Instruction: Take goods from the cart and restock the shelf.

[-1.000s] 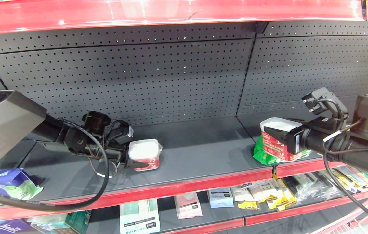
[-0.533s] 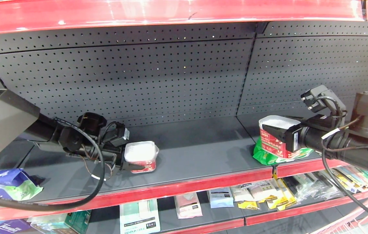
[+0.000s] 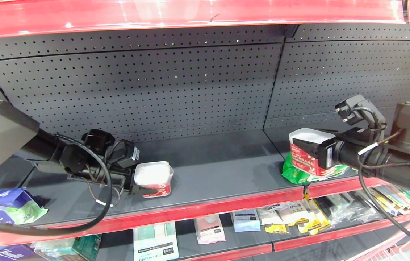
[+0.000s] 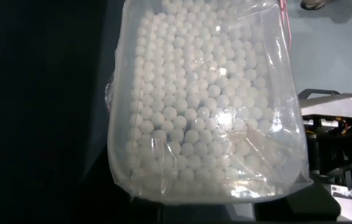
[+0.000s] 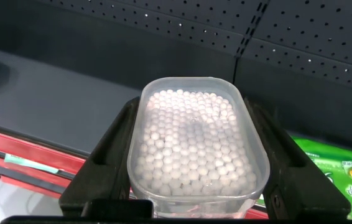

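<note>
Head view first: the left gripper (image 3: 147,183) is out over the shelf (image 3: 219,170), left of the middle. Its fingers pinch the left tub (image 3: 153,174), a clear tub of white beads with a red label. The tub sits very low at the board, but I cannot tell whether its base touches. Over on the right, the right gripper (image 3: 308,152) grips the right tub (image 3: 303,139), a match for the first. It hangs above a green pack (image 3: 293,177) that lies at the shelf's front edge. A blue and green pack (image 3: 9,210) lies at the far left end. Most of the board between is bare, so restocking looks barely begun. The lower shelf (image 3: 226,250) carries a row of flat packets.

Left wrist view: the left tub (image 4: 207,106) sits close under the camera, its film top wrinkled over the beads, with dark shelf (image 4: 39,112) beside it. The fingers themselves aren't clear here.

Right wrist view: the right gripper (image 5: 198,165) has its black fingers (image 5: 111,155) pressed to both long sides of the right tub (image 5: 198,140). It is held level, clear of the board, with the green pack (image 5: 338,168) beyond and the pegboard (image 5: 313,31) behind.

My call: two tubs have reached the shelf, neither is released. The left looks nearest to set-down, and the right needs a bare spot beside that pack.
</note>
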{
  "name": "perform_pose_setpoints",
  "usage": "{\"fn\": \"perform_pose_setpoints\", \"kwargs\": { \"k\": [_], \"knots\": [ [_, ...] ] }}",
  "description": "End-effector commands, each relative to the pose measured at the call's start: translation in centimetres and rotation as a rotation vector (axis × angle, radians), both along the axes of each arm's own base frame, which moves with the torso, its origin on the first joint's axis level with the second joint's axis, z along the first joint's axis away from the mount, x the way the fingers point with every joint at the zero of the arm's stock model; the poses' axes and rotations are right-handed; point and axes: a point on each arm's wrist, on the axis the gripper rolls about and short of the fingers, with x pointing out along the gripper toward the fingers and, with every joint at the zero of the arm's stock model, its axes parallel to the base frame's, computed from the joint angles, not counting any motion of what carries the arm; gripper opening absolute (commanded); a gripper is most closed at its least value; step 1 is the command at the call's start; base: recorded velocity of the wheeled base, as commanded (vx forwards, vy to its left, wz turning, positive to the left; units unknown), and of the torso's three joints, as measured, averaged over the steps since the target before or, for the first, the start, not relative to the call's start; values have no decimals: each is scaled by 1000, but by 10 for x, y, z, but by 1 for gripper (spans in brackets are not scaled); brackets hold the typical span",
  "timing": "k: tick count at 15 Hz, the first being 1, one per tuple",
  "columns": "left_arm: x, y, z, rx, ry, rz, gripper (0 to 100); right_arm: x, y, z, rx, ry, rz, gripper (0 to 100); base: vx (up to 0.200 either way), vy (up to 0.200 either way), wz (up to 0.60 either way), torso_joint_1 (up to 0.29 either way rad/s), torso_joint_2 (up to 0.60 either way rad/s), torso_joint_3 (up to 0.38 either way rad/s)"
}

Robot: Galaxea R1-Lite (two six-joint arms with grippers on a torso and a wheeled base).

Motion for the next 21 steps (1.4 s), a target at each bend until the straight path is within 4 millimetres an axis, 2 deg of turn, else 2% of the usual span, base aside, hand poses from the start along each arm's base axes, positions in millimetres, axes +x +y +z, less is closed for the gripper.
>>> {"fn": "perform_pose_setpoints", "kwargs": {
  "k": [1,21],
  "knots": [
    [-1,0,-5,3,9,-5,0,-1,0,1,1,-5,1,0,0,0,0,0,0,0],
    [-12,2,-16,21,89,19,0,-1,1,3,-1,-13,-8,0,0,0,0,0,0,0]
  ]
}}
